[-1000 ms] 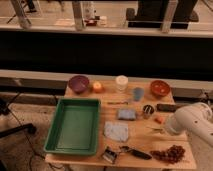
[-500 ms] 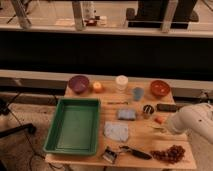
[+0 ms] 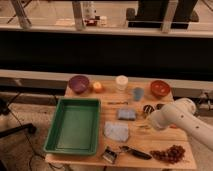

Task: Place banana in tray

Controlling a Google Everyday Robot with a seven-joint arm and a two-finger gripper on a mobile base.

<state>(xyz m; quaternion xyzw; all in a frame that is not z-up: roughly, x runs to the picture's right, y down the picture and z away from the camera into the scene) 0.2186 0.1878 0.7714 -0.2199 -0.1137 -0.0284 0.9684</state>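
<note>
The green tray (image 3: 74, 125) lies on the left half of the wooden table and has nothing in it. My white arm reaches in from the right. Its gripper (image 3: 150, 120) is low over the table's right-middle, right of the blue sponge (image 3: 126, 114) and well right of the tray. The banana does not show; the spot under and behind the arm's end is hidden.
At the back stand a purple bowl (image 3: 79, 83), an orange (image 3: 97, 87), a white cup (image 3: 121, 82), a blue cup (image 3: 138, 93) and a brown bowl (image 3: 160, 88). A blue-grey cloth (image 3: 116, 131), a black-handled tool (image 3: 134, 152) and a dark grape cluster (image 3: 170, 153) lie near the front edge.
My arm has swung left from the table's right edge, farther over the tabletop toward the sponge. Nothing on the table has moved.
</note>
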